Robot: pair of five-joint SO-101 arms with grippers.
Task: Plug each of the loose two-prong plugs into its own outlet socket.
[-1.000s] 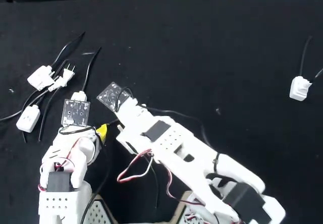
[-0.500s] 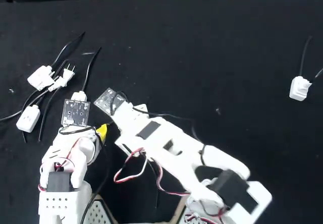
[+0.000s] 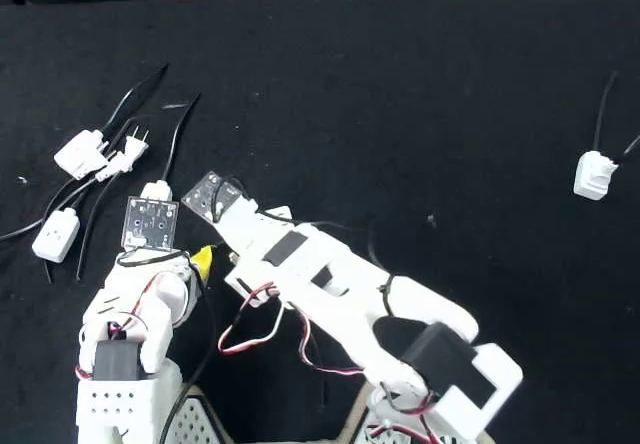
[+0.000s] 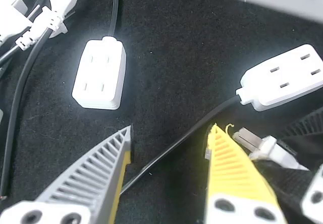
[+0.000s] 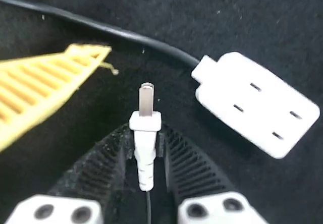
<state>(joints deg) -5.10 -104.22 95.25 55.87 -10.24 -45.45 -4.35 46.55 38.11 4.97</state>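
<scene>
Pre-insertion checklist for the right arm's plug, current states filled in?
1. White two-prong plug clamped in right pincer: ok.
2. Prongs lined up with white four-slot outlet block: not ok, block lies off to one side.
3. That block's slots unoccupied: ok.
4. Left pincer open and empty: ok.
5. Black cable clear of left pincer: not ok, it crosses between its fingers.
6. Prongs straight: cannot tell.

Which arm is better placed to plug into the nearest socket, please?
The right. The right gripper is shut on a plug, prongs out front, with a socket close beside. The left gripper is open, holding nothing, over a cord.
</scene>
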